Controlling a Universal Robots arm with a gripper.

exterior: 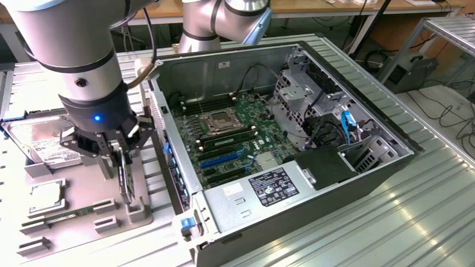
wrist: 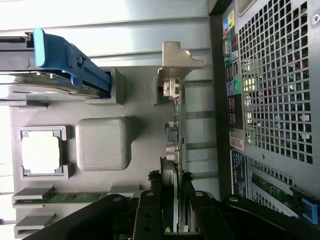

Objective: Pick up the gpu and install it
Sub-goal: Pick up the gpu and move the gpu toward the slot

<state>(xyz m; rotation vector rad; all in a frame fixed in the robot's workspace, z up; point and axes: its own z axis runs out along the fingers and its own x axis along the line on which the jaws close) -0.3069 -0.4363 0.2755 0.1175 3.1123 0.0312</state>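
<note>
Right, tool (exterior: pixel 119 161) is clamped on the gpu (exterior: pixel 128 188), w/ fingers (wrist: pixel 153 200) pressing both faces. Card stands on edge in a slot of the grey tray (exterior: pixel 74 233) on the bench (exterior: pixel 415 222), at exterior view's left, just beside the open PC case (exterior: pixel 297 222). Its metal bracket (wrist: pixel 178 61) is at the end away from the tool. Hard drive (exterior: pixel 33 146), CPU (exterior: pixel 44 197) & RAM stick (exterior: pixel 70 214) sit in the same tray. Can't tell if the card is clear of its slot.
</note>
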